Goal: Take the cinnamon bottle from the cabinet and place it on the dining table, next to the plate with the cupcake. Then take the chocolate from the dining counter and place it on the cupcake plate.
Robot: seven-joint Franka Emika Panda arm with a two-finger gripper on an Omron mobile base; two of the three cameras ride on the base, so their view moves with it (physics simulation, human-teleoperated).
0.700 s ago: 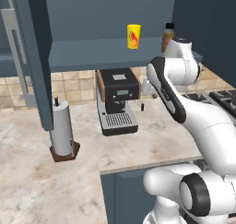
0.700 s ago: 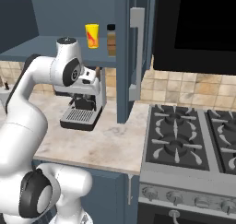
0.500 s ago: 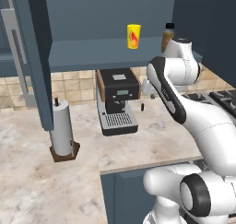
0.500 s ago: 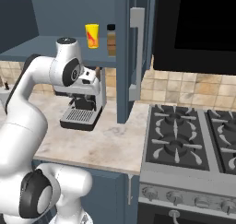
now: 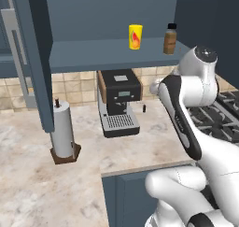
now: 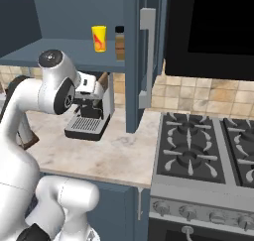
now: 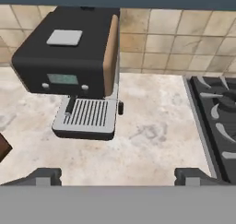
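Gripper (image 7: 118,174) spread, empty, has clearly drawn back over the worktop (image 7: 152,140); cinnamon bottle (image 5: 171,39) untouched on cabinet (image 5: 116,53) shelf at 12 o'clock

Cabinet shelf (image 5: 93,58): yellow canister (image 5: 135,37), cinnamon bottle (image 5: 170,39) standing upright, apart.

Base views: behind arm, left and right, facing forward-down, mid-range; both share coffee machine (image 5: 119,102) (image 6: 89,117). Hand view: close, looking down on same machine (image 7: 73,71), counter (image 7: 152,140).
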